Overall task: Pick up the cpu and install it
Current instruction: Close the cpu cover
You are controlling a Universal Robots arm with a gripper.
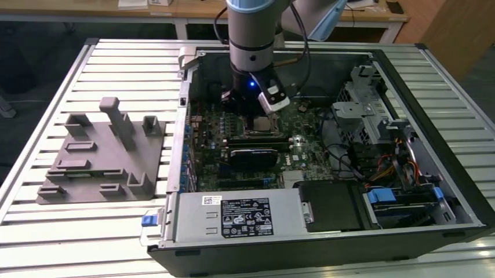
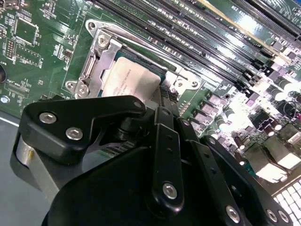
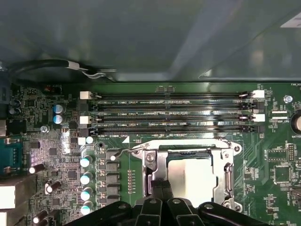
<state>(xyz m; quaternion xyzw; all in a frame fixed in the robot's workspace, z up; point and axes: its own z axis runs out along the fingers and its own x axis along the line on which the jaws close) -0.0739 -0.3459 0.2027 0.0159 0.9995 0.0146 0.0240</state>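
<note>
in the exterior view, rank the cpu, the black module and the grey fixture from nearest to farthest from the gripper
1. cpu, on the motherboard just beneath the gripper.
2. black module, further along the same board.
3. grey fixture, outside the computer case, on the exterior view's left.

My arm (image 1: 249,46) is a grey metal tube with a pale blue joint cap (image 1: 259,6) and a small blue light (image 1: 251,85) at the wrist, a black cable (image 1: 307,61) running alongside. In the second wrist view the end effector (image 2: 163,106) is matte black links pinned with silver screws (image 2: 47,117).
</note>
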